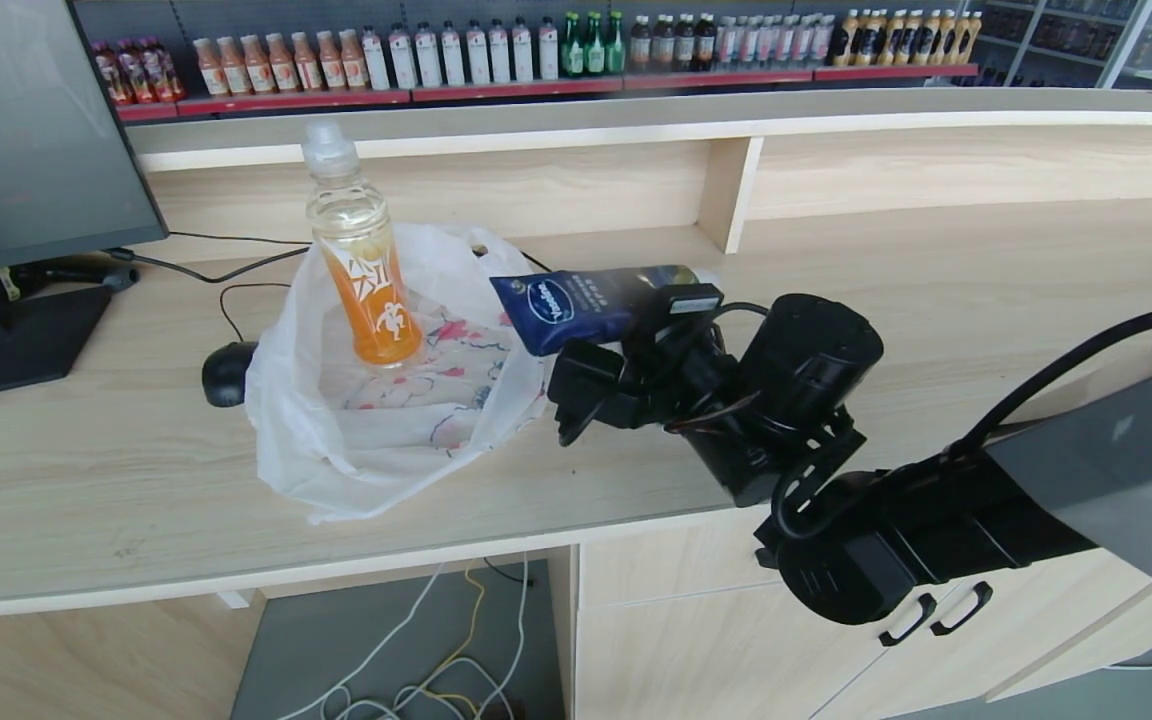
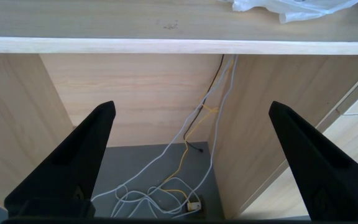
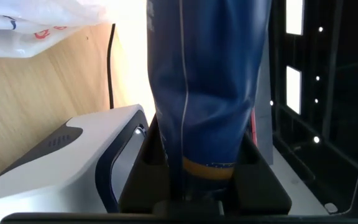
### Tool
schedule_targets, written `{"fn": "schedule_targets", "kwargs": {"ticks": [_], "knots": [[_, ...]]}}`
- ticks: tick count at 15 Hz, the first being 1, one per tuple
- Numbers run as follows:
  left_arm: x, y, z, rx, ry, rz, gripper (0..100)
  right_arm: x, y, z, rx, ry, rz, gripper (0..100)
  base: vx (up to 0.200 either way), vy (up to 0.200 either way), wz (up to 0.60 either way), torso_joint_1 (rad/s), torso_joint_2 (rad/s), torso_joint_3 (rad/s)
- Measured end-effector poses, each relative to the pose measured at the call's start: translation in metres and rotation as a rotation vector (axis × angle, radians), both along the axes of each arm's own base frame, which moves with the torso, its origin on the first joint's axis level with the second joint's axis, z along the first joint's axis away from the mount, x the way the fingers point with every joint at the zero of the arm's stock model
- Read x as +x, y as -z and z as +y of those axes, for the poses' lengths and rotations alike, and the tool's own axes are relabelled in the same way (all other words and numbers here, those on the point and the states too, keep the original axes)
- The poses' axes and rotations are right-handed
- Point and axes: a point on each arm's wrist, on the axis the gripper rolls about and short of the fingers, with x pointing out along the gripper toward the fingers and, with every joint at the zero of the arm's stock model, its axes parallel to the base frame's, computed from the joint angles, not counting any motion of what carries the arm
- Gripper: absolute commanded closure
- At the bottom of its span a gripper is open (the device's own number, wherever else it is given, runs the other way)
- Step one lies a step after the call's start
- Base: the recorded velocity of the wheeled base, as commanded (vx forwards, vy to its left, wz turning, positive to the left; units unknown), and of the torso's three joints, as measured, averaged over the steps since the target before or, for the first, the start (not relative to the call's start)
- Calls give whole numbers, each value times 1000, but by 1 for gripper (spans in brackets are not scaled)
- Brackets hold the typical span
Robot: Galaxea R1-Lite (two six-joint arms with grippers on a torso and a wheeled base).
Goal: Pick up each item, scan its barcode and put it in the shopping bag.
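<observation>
Your right jaws grip the blue tube beside the shopping bag. The left jaws gape wide, empty.

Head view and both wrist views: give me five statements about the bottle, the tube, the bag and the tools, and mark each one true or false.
1. The orange drink bottle stands upright in the opened shopping bag. True.
2. The right tool is empty. False: it is shut on the blue tube.
3. The left tool is open, with nothing between its fingers. True.
4. The blue tube lies flat at the bottom of the shopping bag. False: the right tool holds it at the bag's right side.
5. The black mouse sits to the right of the shopping bag. False: it is on the counter at the bag's left side.
</observation>
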Motion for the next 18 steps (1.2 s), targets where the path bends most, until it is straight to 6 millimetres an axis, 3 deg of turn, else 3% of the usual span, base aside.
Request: {"fn": "schedule_targets", "kwargs": {"ticks": [11, 18], "knots": [[0, 0, 0, 0, 0, 0, 0, -3, 9, -2, -8, -2, 24, 100, 0, 0, 0, 0, 0, 0], [0, 0, 0, 0, 0, 0, 0, -2, -3, -1, 44, -8, -15, 100, 0, 0, 0, 0, 0, 0]]}}
